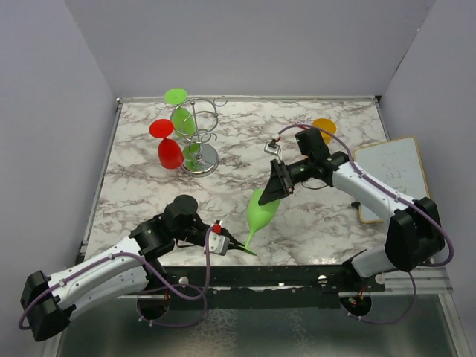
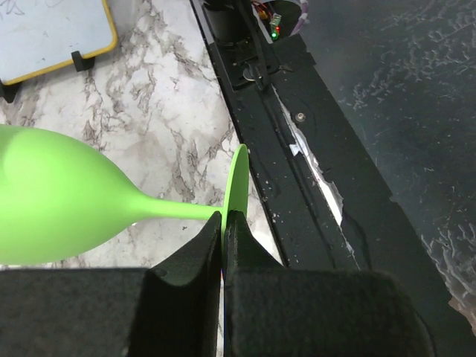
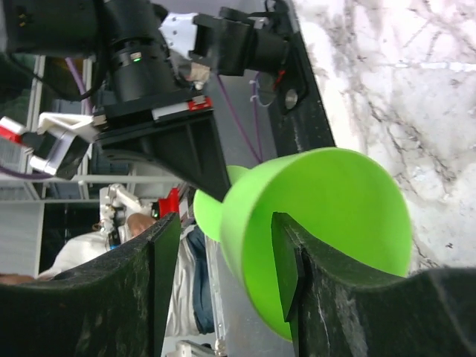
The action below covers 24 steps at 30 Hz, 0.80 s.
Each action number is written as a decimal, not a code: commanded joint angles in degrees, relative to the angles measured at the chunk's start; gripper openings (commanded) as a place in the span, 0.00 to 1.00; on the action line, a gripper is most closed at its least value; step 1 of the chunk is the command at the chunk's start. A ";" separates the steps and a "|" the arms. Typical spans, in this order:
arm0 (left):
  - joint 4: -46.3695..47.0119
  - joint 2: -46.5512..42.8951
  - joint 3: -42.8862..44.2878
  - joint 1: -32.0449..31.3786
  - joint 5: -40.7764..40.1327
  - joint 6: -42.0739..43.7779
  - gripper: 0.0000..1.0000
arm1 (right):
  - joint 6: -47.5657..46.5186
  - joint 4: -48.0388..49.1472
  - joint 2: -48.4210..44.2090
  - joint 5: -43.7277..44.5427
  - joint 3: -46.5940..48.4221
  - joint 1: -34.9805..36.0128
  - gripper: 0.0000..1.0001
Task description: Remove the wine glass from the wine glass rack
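A light green wine glass (image 1: 262, 212) hangs tilted over the table's near middle, away from the chrome wine glass rack (image 1: 199, 137) at the back left. My left gripper (image 1: 242, 248) is shut on the edge of the glass's round foot (image 2: 238, 178), with the stem and bowl (image 2: 59, 197) reaching back and slightly right. My right gripper (image 3: 223, 223) straddles the bowl's rim (image 3: 327, 201). One finger (image 3: 286, 253) is inside the bowl. The other finger (image 3: 160, 260) stands outside it with a gap, so these jaws are open. A red glass (image 1: 169, 152) and a second green glass (image 1: 182, 119) hang on the rack.
An orange glass (image 1: 323, 128) stands at the back right behind the right arm. A small whiteboard (image 1: 390, 175) with a yellow edge lies at the table's right side. The black front rail (image 2: 297, 171) runs along the near table edge under the held glass's foot.
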 commanded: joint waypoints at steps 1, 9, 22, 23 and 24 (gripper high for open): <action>0.23 1.01 -0.50 -0.38 3.37 0.41 0.00 | 2.92 5.30 -3.16 -9.40 -1.97 0.18 0.52; -0.30 1.10 -0.22 -0.41 -0.53 -0.19 0.00 | 2.48 7.07 -9.04 -9.81 -6.85 0.18 0.38; -1.42 0.71 -0.15 -0.41 -6.07 0.87 0.07 | 7.34 12.28 -15.40 -11.50 -11.09 0.12 0.18; -1.53 0.57 -0.06 -0.39 -6.70 0.80 0.14 | 7.66 12.24 -15.84 -11.52 -11.12 0.17 0.15; -1.64 0.39 0.05 -0.35 -7.41 0.52 0.19 | 7.86 12.20 -16.37 -11.50 -11.17 0.14 0.13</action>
